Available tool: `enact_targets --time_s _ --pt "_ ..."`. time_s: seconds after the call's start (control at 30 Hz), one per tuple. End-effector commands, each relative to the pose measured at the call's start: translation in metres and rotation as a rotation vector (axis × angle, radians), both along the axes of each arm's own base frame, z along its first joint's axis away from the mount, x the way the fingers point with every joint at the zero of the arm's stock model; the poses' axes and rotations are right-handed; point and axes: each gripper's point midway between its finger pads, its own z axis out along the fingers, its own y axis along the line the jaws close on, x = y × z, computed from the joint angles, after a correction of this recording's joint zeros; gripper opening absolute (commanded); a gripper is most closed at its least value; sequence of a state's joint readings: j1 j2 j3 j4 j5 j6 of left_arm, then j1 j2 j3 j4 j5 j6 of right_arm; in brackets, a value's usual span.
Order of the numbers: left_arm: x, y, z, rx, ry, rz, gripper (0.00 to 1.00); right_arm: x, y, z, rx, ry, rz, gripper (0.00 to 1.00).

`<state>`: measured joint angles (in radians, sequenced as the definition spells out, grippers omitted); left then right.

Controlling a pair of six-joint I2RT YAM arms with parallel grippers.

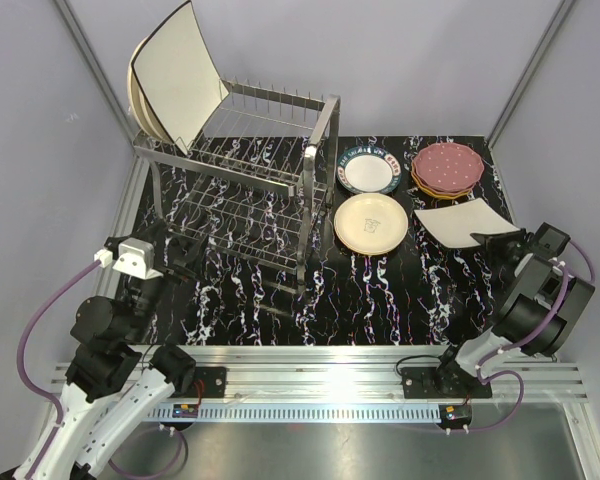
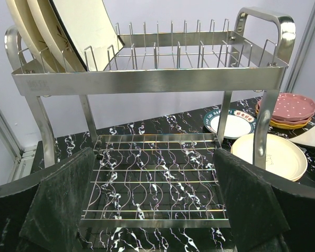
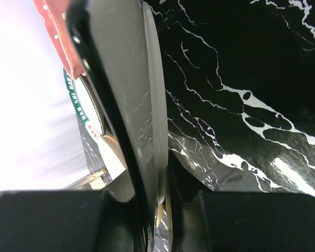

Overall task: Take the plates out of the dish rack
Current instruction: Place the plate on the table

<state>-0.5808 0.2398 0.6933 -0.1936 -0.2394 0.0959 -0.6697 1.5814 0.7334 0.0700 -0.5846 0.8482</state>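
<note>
The dish rack [image 1: 250, 190] stands at the left of the table. A cream square plate with a dark edge [image 1: 180, 70] and cream round plates [image 1: 140, 105] lean in its top tier's far left end; its lower tier holds nothing. My left gripper [image 1: 180, 255] is open and empty, facing the lower tier [image 2: 157, 173]; in the left wrist view the gripper [image 2: 157, 210] is below the rack's top rail [image 2: 147, 81]. My right gripper [image 1: 495, 238] is shut on the edge of a cream square plate [image 1: 460, 222], low at the table's right. It also shows edge-on in the right wrist view [image 3: 131, 94].
On the table right of the rack lie a white plate with a dark patterned rim [image 1: 368, 171], a cream round plate [image 1: 370, 222] and a stack topped by a maroon dotted plate [image 1: 447, 168]. Grey walls close in the back and sides.
</note>
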Motion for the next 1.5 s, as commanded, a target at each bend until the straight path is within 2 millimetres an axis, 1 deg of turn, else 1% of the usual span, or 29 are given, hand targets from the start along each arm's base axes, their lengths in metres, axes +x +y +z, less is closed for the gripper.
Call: enact_targets --time_s 0.0,0.07,0.1,0.2,0.23,0.43,0.57,0.67,0.7,0.8,0.83,0.87,0.9,0.93,0.97,1.0,1.03,1.07,1.1,1.17,1.2,1.23,1.27,1.3,1.33,1.37,1.4,1.43,1.47 --pt "-0.002 0.006 0.018 -0.043 -0.035 0.023 0.99 0.021 -0.010 0.033 -0.104 -0.138 0.043 0.14" --pt "-0.002 0.006 0.020 -0.048 -0.036 0.019 0.99 0.019 -0.009 0.029 -0.109 -0.121 0.051 0.20" --pt "-0.003 0.005 0.020 -0.050 -0.038 0.014 0.99 0.018 -0.009 0.029 -0.117 -0.118 0.057 0.26" --pt "-0.003 0.005 0.021 -0.051 -0.039 0.012 0.99 0.017 -0.009 0.030 -0.128 -0.115 0.064 0.27" --pt "-0.004 0.005 0.023 -0.054 -0.044 0.009 0.99 0.016 -0.008 0.029 -0.132 -0.107 0.066 0.32" --pt "-0.006 0.006 0.028 -0.061 -0.056 0.006 0.99 0.012 -0.008 0.028 -0.149 -0.091 0.077 0.40" --pt "-0.010 0.005 0.034 -0.073 -0.066 -0.010 0.99 0.008 -0.006 0.027 -0.155 -0.076 0.090 0.49" --pt "-0.012 0.001 0.039 -0.091 -0.070 -0.034 0.99 0.005 -0.005 0.027 -0.162 -0.068 0.101 0.58" --pt "-0.012 0.000 0.042 -0.095 -0.069 -0.040 0.99 0.004 -0.005 0.027 -0.169 -0.067 0.102 0.63" --pt "-0.012 -0.002 0.050 -0.113 -0.063 -0.054 0.99 0.003 -0.006 0.027 -0.187 -0.057 0.112 0.71" --pt "-0.012 -0.004 0.050 -0.114 -0.054 -0.062 0.99 0.003 -0.007 0.027 -0.199 -0.057 0.119 0.78" --pt "-0.012 -0.004 0.052 -0.118 -0.051 -0.062 0.99 0.002 -0.008 0.027 -0.204 -0.057 0.117 0.81" --pt "-0.011 -0.005 0.056 -0.120 -0.044 -0.063 0.99 -0.002 -0.006 0.022 -0.187 -0.032 0.119 0.84" --pt "-0.010 -0.004 0.055 -0.113 -0.032 -0.055 0.99 -0.003 -0.006 0.020 -0.191 -0.025 0.124 0.90" --pt "-0.006 -0.008 0.054 -0.129 -0.001 -0.062 0.99 -0.003 -0.007 0.021 -0.196 -0.023 0.125 0.94" --pt "-0.007 -0.008 0.061 -0.139 0.001 -0.065 0.99 -0.004 -0.009 0.021 -0.202 -0.019 0.124 0.96" --pt "-0.006 -0.009 0.059 -0.143 0.028 -0.065 0.99 -0.006 -0.008 0.019 -0.204 -0.009 0.130 1.00" --pt "-0.001 -0.012 0.057 -0.139 0.055 -0.063 0.99 -0.006 -0.009 0.018 -0.208 -0.006 0.134 1.00" --pt "-0.002 -0.012 0.063 -0.148 0.055 -0.065 0.99 -0.007 -0.008 0.018 -0.211 -0.004 0.140 1.00" --pt "0.005 -0.016 0.058 -0.147 0.102 -0.059 0.99 -0.010 -0.008 0.016 -0.216 0.009 0.152 0.99" --pt "0.005 -0.015 0.064 -0.159 0.102 -0.058 0.99 -0.011 -0.009 0.015 -0.221 0.019 0.154 1.00" --pt "0.007 -0.016 0.061 -0.167 0.129 -0.049 0.99 -0.014 -0.009 0.012 -0.226 0.037 0.163 1.00" --pt "0.013 -0.017 0.059 -0.164 0.151 -0.034 0.99 -0.014 -0.011 0.014 -0.236 0.043 0.164 1.00" --pt "0.014 -0.016 0.064 -0.175 0.153 -0.027 0.99 -0.016 -0.013 0.015 -0.254 0.055 0.158 1.00" --pt "0.016 -0.014 0.063 -0.185 0.169 -0.012 0.99 -0.020 -0.014 0.012 -0.251 0.087 0.147 1.00" --pt "0.020 -0.016 0.061 -0.181 0.184 -0.003 0.99 -0.021 -0.018 0.015 -0.268 0.102 0.133 1.00" --pt "0.021 -0.015 0.067 -0.191 0.180 0.002 0.99 -0.024 -0.022 0.014 -0.279 0.128 0.115 1.00" --pt "0.022 -0.014 0.067 -0.203 0.189 0.014 0.99 -0.028 -0.021 0.012 -0.280 0.151 0.124 1.00" --pt "0.026 -0.015 0.066 -0.199 0.201 0.021 0.99 -0.028 -0.026 0.015 -0.297 0.166 0.110 1.00"
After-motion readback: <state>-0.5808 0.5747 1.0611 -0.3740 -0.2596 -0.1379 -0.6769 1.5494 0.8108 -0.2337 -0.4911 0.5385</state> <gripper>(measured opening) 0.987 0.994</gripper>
